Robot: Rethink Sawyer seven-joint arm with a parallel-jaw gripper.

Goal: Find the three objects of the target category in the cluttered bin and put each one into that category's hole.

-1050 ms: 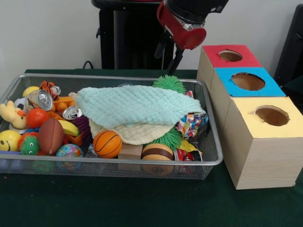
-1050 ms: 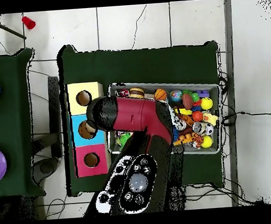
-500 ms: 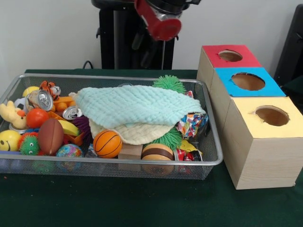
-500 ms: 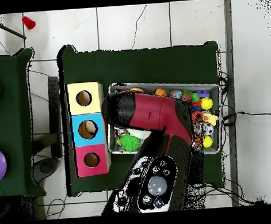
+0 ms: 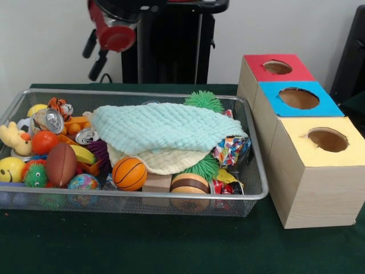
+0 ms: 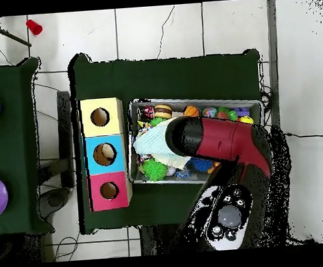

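Covering most of the wire bin [image 5: 251, 191], the pale green cloth [image 5: 162, 127] lies over a cream cloth [image 5: 165, 161], so whatever sits beneath the two is hidden. Only the edges of a green spiky ball [image 5: 203, 100] and a second one [image 5: 204, 166] poke out from under them. In the overhead view the red arm [image 6: 223, 140] blocks the bin's middle and right part; there only the cloth corner, one spiky ball and a row of toys along the upper wall show.

The gripper [image 5: 96, 57] hangs high above the bin's far left rim, dark fingers seen side-on; cannot tell how far apart the jaws stand, and nothing visible is held between them.

Open to view at the middle of the bin's near side: basketball; at the bin's left end: brown football [image 5: 60, 164], orange ball [image 5: 44, 142], yellow smiley ball [image 5: 11, 169], two cans [image 5: 54, 120], tiger toy [image 5: 60, 106]. These lie packed, touching one another. The striped wooden piece [image 5: 190, 184] lies against the near wall.

Three boxes stand just beside the bin's right end, red [image 5: 276, 67], blue [image 5: 298, 98], yellow [image 5: 327, 139], each hole unobstructed from above.

Change from 0.5 s ago: the arm has swung from above the bin's middle to its left end; bin contents unchanged. Target category not identifiable from the pictures.
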